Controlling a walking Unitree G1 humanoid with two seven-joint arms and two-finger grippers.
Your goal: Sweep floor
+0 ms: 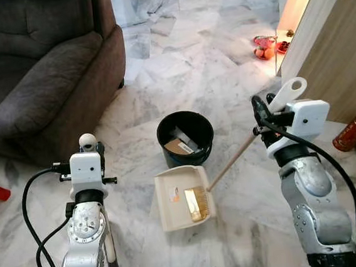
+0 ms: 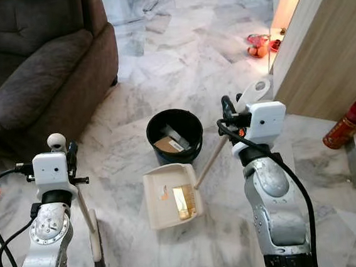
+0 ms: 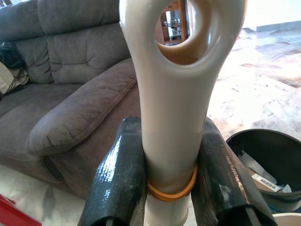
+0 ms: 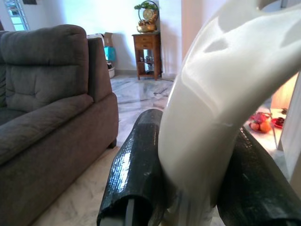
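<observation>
Sofa [image 1: 39, 71], dark grey-brown, takes the far left of the scene, and its far and left parts are cut off by the frame. Marble floor [image 1: 183, 51] runs from it to a wooden cabinet wall [image 1: 337, 55] on the right, where a red can [image 1: 354, 130] stands just beside the wall foot. Far right on the floor lies some red fruit [image 1: 264, 46], too small to make out well.

Near the middle stands a black bin [image 1: 185, 137] with cardboard and paper inside. Just near of it lies the cream dustpan [image 1: 184, 198], and a gold-yellow packet lies in it; small debris there is hard to tell. The dustpan's stick rises to the right.

The right gripper [image 4: 188, 188] is clamped on the cream handle top of this dustpan. The left gripper [image 3: 171, 183] is clamped on a second cream handle [image 3: 176, 94] with a hanging hole and an orange rubber band; its stick goes down to the floor on the near left, and its lower end is dark and unclear.
</observation>
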